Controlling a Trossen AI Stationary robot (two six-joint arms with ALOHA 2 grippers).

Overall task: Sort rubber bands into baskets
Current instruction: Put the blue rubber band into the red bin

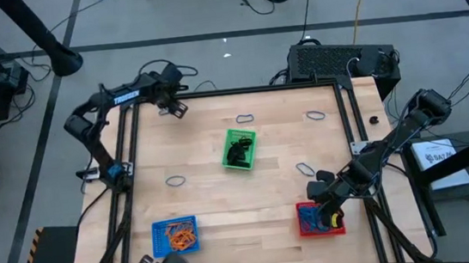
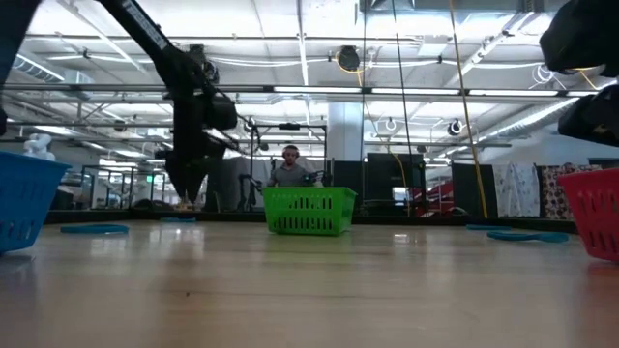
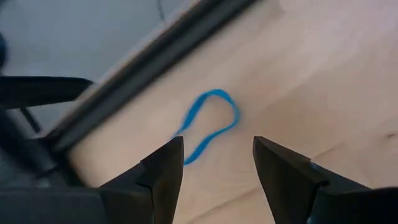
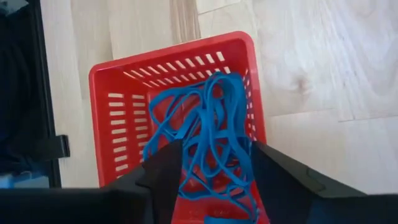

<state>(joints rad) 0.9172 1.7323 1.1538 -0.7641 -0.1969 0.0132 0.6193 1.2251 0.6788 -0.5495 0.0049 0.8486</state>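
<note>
Now three baskets stand on the table (image 1: 223, 193): blue basket (image 1: 175, 236), green basket (image 1: 239, 149), red basket (image 1: 321, 219); five loose blue rubber bands (image 1: 245, 118) lie around; right gripper (image 1: 328, 202) hangs wide over red basket, left gripper (image 1: 172, 107) wide at the far edge

Bright even overhead light from long ceiling strip lamps (image 2: 290, 92), soft faint shadows on the pale wooden tabletop (image 1: 249, 190), left wrist view motion-blurred, low view's near tabletop out of focus

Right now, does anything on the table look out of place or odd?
Nothing is spilled or damaged. Only loose blue rubber bands lie on the wooden table, outside the red basket that holds the other blue ones.
</note>
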